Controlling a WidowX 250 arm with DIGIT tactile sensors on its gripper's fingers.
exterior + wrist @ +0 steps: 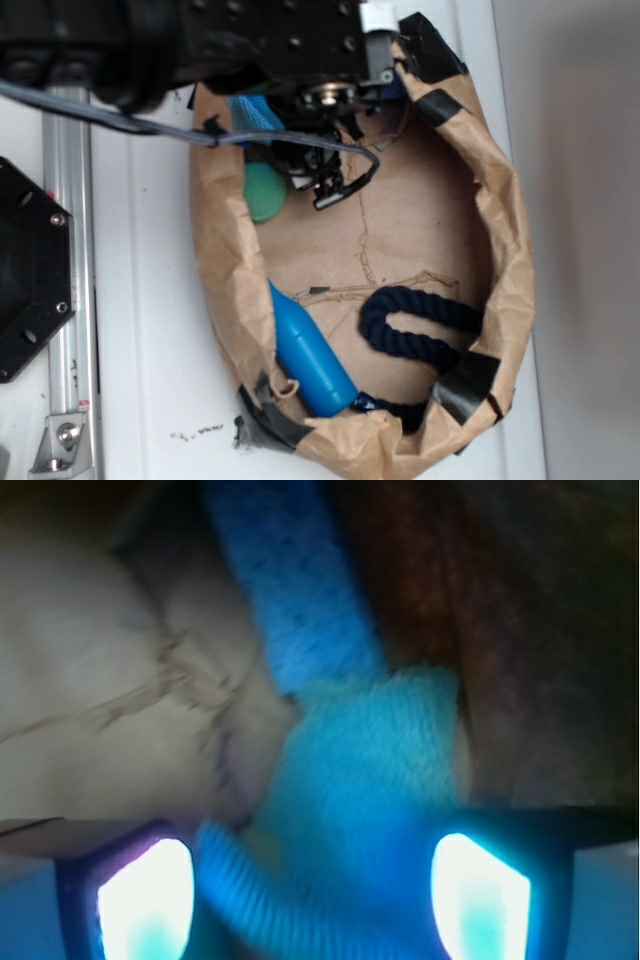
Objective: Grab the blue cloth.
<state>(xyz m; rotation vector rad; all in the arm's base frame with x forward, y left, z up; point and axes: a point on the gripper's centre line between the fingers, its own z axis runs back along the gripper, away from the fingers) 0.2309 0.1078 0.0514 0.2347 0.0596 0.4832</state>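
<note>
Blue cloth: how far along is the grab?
Done: the gripper is inside the paper bag, lined up on the blue cloth, which sits between its open fingers in the wrist view. In hand: closing in on the cloth beside the blue sponge slab. Left: shutting the fingers and lifting; no grip shows yet.

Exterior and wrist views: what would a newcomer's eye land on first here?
In the exterior view, the brown paper bag fills the frame, with a glossy blue bottle and dark rope at its lower end. In the wrist view, the blue cloth sits between the glowing fingers.
</note>
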